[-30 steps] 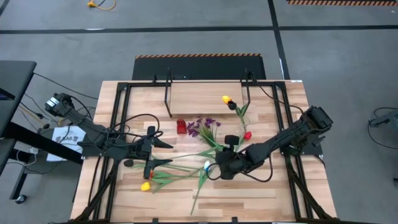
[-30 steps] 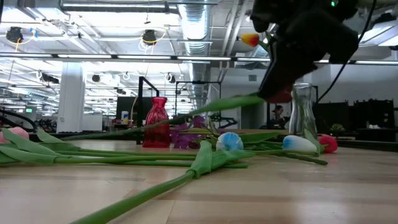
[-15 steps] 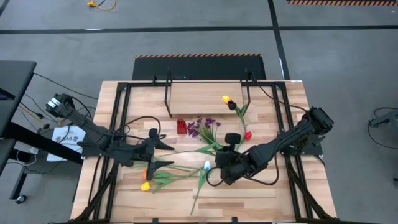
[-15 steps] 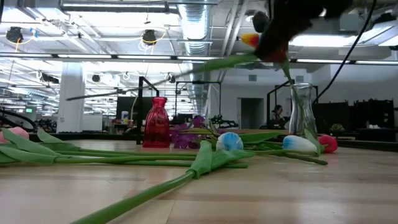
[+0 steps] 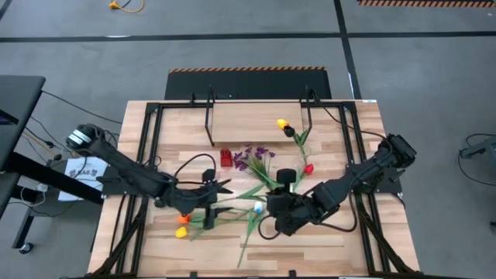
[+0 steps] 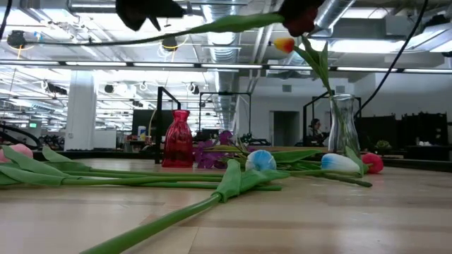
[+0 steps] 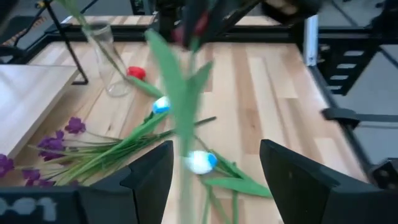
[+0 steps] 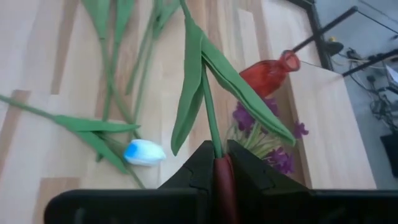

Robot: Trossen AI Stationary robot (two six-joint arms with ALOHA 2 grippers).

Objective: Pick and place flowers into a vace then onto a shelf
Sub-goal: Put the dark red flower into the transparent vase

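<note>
Writing (any there is) too blurred.

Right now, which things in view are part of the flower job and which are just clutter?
Job: tulip in the right end effector, loose tulips, purple sprig, clear vase, red vase, shelf.
Lying about: printed sheet, yellow floor cable.

In the left wrist view the stem (image 7: pixel 181 118) at centre frame is a green blur, and the dark shapes at the top edge are cut off and unreadable. In the low view both grippers are cropped by the top edge; only dark smears show. The right wrist view cuts off the tulip (image 8: pixel 225 190) at the bottom edge.
</note>
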